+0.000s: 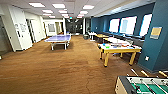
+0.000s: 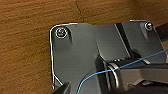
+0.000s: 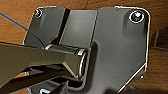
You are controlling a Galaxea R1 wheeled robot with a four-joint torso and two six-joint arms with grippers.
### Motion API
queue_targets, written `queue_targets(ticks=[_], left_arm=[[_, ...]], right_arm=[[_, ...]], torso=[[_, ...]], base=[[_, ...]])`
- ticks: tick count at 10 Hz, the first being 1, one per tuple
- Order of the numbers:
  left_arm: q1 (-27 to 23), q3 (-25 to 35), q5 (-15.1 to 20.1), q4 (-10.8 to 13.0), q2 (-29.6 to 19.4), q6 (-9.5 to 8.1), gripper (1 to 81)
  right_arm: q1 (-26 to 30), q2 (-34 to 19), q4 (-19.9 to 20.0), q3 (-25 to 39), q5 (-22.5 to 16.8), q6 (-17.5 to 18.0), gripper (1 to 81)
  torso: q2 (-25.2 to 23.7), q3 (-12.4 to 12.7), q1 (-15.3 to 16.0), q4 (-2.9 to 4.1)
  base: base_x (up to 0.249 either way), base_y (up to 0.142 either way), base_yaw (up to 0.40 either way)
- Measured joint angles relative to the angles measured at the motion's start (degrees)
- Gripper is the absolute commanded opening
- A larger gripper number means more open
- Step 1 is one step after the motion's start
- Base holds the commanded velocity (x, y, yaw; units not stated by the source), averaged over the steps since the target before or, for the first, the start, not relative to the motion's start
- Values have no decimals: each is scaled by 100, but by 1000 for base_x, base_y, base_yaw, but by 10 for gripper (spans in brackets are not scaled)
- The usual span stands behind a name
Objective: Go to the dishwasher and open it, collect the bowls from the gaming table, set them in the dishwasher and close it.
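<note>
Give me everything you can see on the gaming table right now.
The gaming table stands on the brown floor at right, beside the teal wall. It has a white top, a yellow rim and splayed yellow legs, and looks level. Small coloured items lie on top, too blurred to identify. The foosball table is nearer, apart from it.

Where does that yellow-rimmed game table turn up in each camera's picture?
Head view: the gaming table stands right of centre on the brown carpet, near the teal wall.
Left wrist view: brown carpet beyond the robot's dark plate.
Right wrist view: brown carpet beyond the dark plate.
Shared landmark: the brown carpet.
</note>
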Motion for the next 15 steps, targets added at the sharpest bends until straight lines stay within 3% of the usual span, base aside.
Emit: queue_targets(ticks=[3, 10, 15], left_arm=[[-2, 1, -2, 0, 6, 0, 811], [0, 1, 0, 0, 4, 0, 811], [6, 1, 0, 0, 9, 0, 811]], right_arm=[[-16, -9, 0, 0, -5, 0, 811], [-5, -13, 0, 0, -2, 0, 811], [-11, 0, 0, 0, -2, -2, 811]], torso=[[0, 0, -2, 0], [0, 0, -2, 0], [-2, 0, -2, 0]], base=[[110, 0, 0], [105, 65, 0], [102, 0, 0]])
